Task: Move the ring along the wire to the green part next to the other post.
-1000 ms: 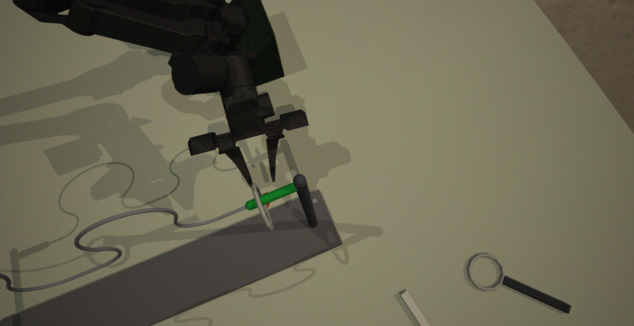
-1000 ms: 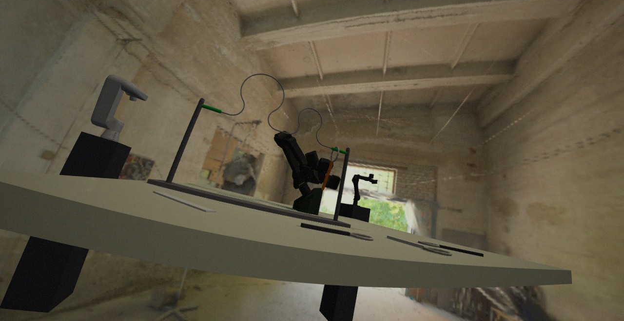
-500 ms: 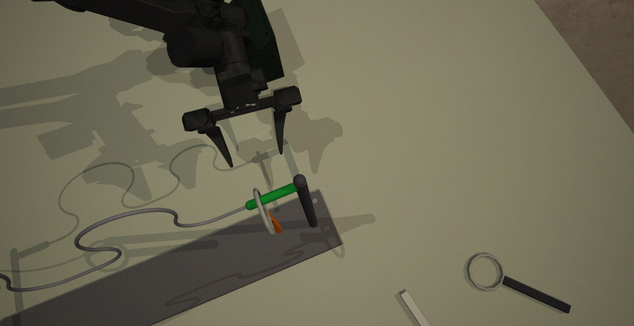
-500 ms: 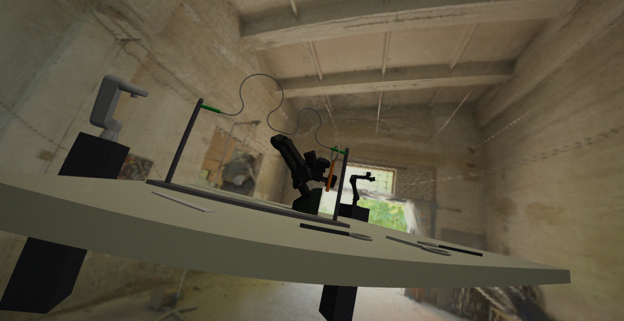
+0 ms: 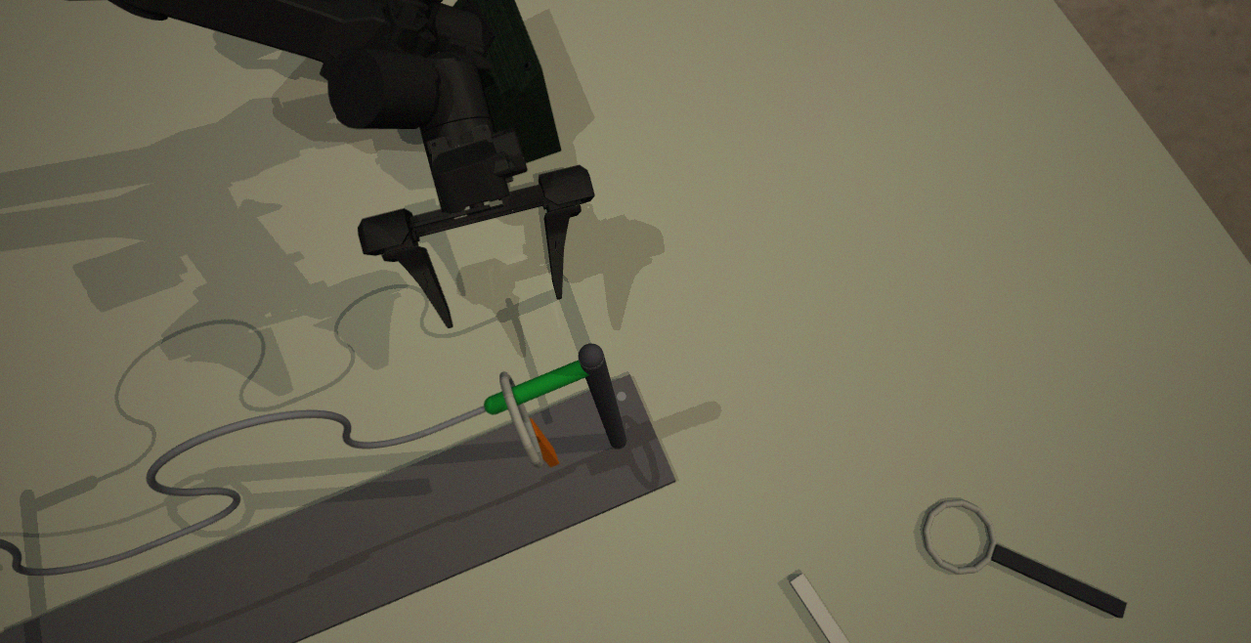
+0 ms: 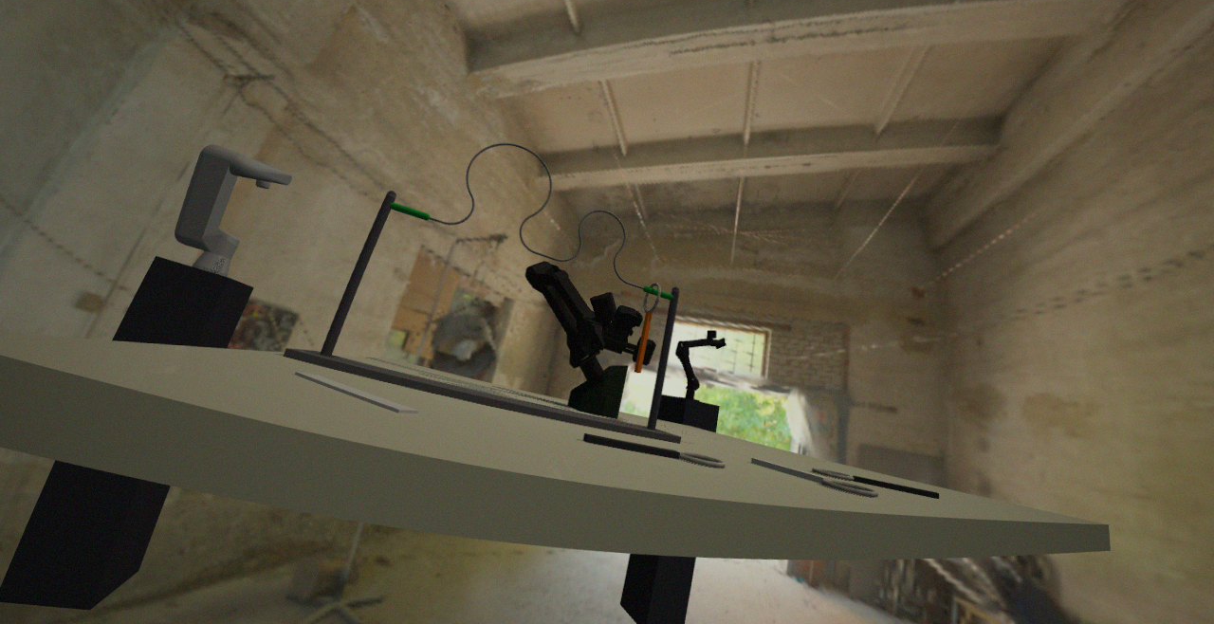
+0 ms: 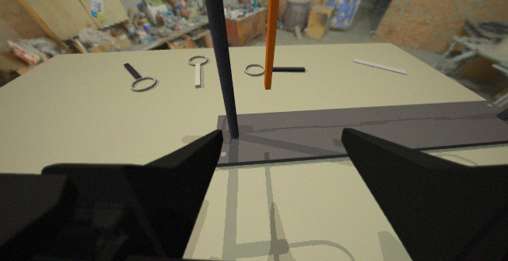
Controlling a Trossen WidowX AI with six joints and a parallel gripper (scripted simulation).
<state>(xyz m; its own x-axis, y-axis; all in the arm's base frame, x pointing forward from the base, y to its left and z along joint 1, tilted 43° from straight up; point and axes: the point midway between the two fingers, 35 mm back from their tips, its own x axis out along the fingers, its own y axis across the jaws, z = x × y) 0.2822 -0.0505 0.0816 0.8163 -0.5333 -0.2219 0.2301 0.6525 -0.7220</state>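
The ring [image 5: 523, 425] [image 6: 654, 284] hangs around the green part [image 5: 555, 383] [image 6: 666, 294] next to one post [image 5: 605, 403] [image 6: 663, 357] [image 7: 222, 55], near that part's inner end. Its orange handle [image 5: 546, 450] [image 6: 643, 344] [image 7: 271, 35] hangs down freely. My gripper [image 5: 503, 311] [image 7: 280, 134] is wide open and empty, back from the handle on the arm's side. In the wrist view the handle's lower end shows above the gap between the fingers. The thin grey wire [image 5: 297, 414] winds to the other green part [image 6: 411, 211] at the other post [image 6: 360, 272].
Both posts stand on a long dark base plate [image 5: 490, 534] [image 6: 509, 400] [image 7: 397, 134]. Beyond it lie black-handled rings [image 5: 1058, 580] [image 7: 289, 70], a white-handled ring [image 7: 198, 74] and a pale bar [image 6: 356, 393] [image 7: 379, 67]. More arms stand in the background of the exterior view.
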